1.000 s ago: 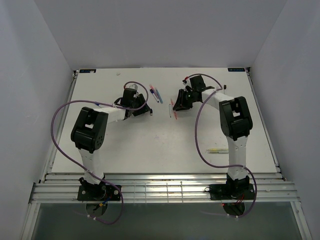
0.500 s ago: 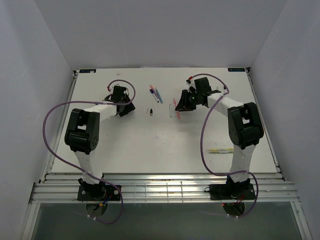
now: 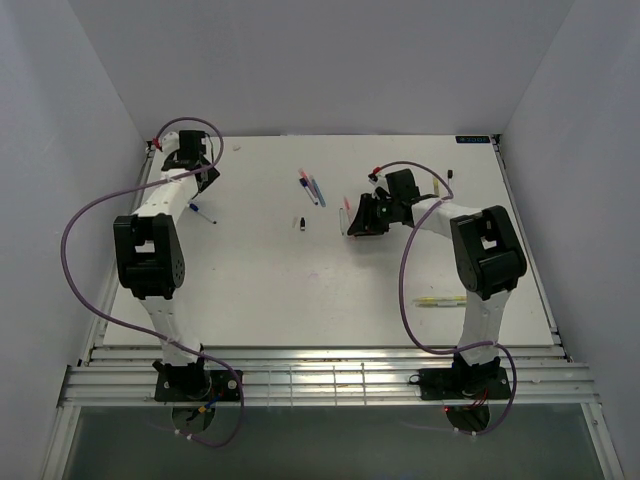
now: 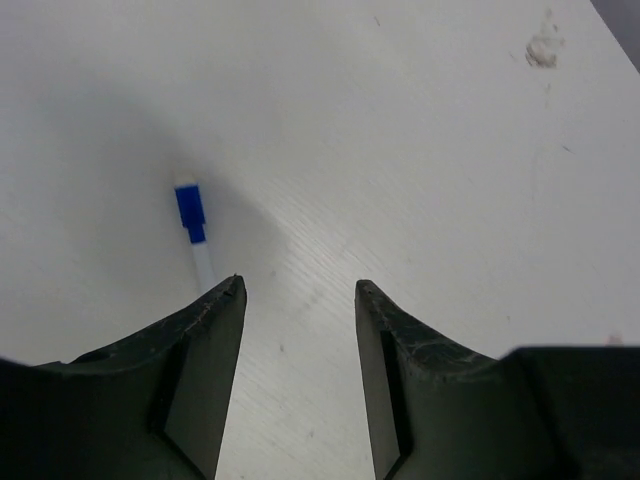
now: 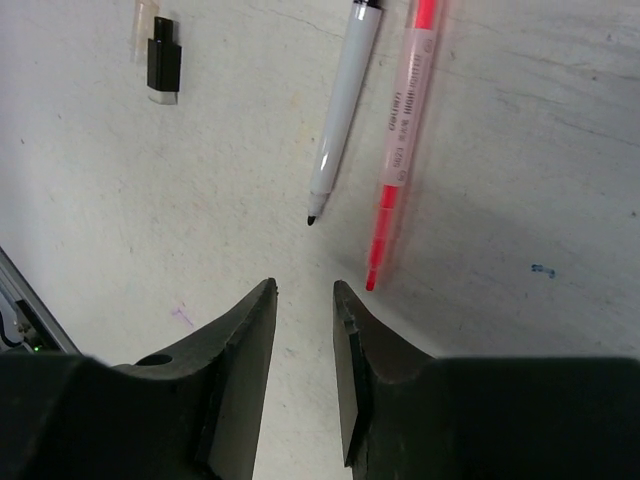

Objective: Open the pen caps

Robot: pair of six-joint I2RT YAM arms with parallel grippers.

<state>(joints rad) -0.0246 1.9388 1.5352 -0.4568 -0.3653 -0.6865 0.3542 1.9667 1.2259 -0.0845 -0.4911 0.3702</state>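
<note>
The left tool point(image 4: 298, 287) hovers over the tabletop point(image 4: 450, 200), jaws moderately wide and empty. A blue-ended pen point(image 4: 190, 210) lies just ahead to its left, probably the next one to be grasped. The right tool point(image 5: 305, 287) stands narrowly parted and holds nothing. Directly ahead of it lie a white pen point(image 5: 345, 110) and a pink pen point(image 5: 405, 130), side by side, both with bare tips. A black cap point(image 5: 163, 62) rests farther ahead-left, apart from both, apparently already pulled. The tabletop is white, scuffed and ink-marked. Plain pale walls point(image 3: 320, 60) enclose it on three sides.
</note>
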